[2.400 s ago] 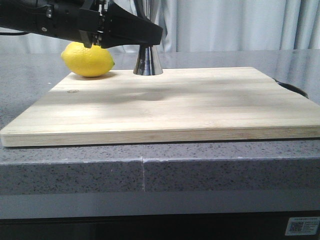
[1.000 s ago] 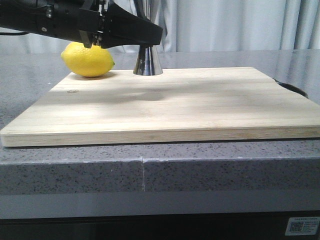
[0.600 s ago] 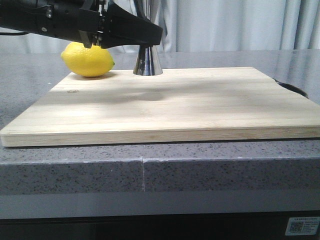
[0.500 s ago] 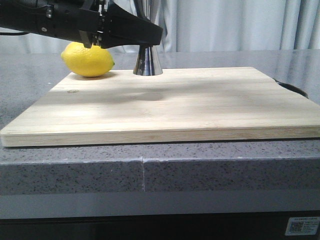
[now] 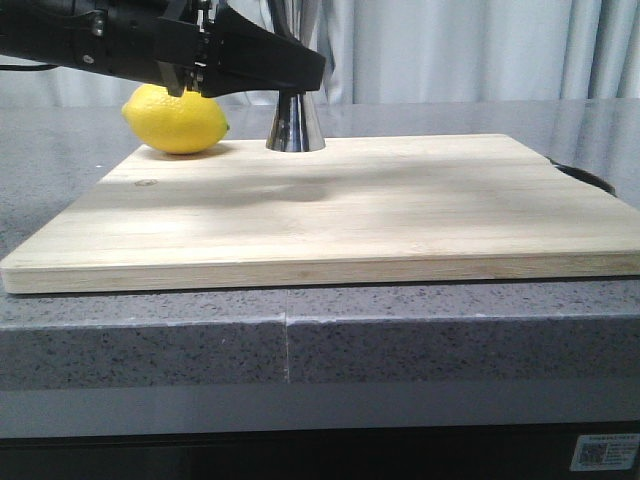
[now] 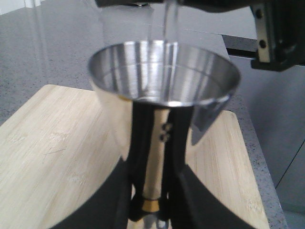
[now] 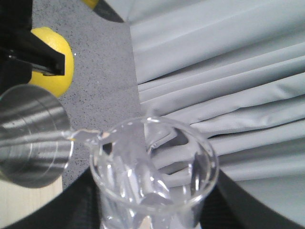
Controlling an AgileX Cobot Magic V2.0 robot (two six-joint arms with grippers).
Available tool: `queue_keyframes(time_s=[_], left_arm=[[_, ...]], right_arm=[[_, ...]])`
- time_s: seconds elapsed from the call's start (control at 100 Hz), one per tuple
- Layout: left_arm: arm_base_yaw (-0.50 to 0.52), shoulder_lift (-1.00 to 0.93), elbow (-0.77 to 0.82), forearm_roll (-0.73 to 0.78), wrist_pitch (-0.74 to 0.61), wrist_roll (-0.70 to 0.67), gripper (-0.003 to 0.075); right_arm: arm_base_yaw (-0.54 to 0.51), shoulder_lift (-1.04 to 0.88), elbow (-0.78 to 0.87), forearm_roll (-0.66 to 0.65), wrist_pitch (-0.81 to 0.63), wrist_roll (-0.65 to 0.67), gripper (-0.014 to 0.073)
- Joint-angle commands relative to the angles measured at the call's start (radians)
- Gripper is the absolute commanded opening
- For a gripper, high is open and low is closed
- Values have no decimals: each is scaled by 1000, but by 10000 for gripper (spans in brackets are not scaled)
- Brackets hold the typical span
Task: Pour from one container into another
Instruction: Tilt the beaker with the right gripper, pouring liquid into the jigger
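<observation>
The steel hourglass jigger [image 5: 295,125], the other container, is held in the air above the wooden board [image 5: 330,210]. My left gripper [image 5: 300,78] is shut on its narrow waist, and the fingers [image 6: 136,191] close beside the gold band [image 6: 151,205]. The jigger's open cup [image 6: 162,71] faces up, and a thin clear stream [image 6: 169,19] falls into it. The clear glass beaker [image 7: 152,162], the one container, is tilted with its lip [image 7: 88,136] over the jigger's rim [image 7: 33,133]. My right gripper [image 7: 152,214] is shut on the beaker and is out of the front view.
A yellow lemon [image 5: 175,120] lies at the board's far left corner, just behind the left arm [image 5: 100,40]. A dark rounded object [image 5: 585,175] shows past the board's right edge. The board rests on a grey speckled counter [image 5: 400,340], with grey curtains [image 5: 480,50] behind.
</observation>
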Motion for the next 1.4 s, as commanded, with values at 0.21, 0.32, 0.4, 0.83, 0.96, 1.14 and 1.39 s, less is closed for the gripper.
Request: queue_keyframes(time_s=[0.21, 0.32, 0.4, 0.83, 0.96, 1.14, 1.39], left_arm=[[-9, -55, -29, -73, 109, -2, -19], [-9, -55, -29, -73, 109, -2, -19], [-9, -55, -29, -73, 109, -2, -19], [-9, -55, -29, -73, 109, -2, -19], [-9, -55, -29, -73, 109, -2, -19], [-9, -55, -29, -73, 109, -2, -19], [-9, -55, -29, -73, 109, -2, -19]], right_arm=[[1, -42, -39, -43, -22, -3, 216], [1, -42, -39, -49, -20, -3, 216], [1, -42, -39, -55, -20, -3, 216], [1, -42, -39, -103, -20, -3, 216], [1, -42, -39, -107, -20, -3, 216], [1, -42, -39, -132, -20, -3, 216], [1, -42, -39, -152, -18, -3, 216]])
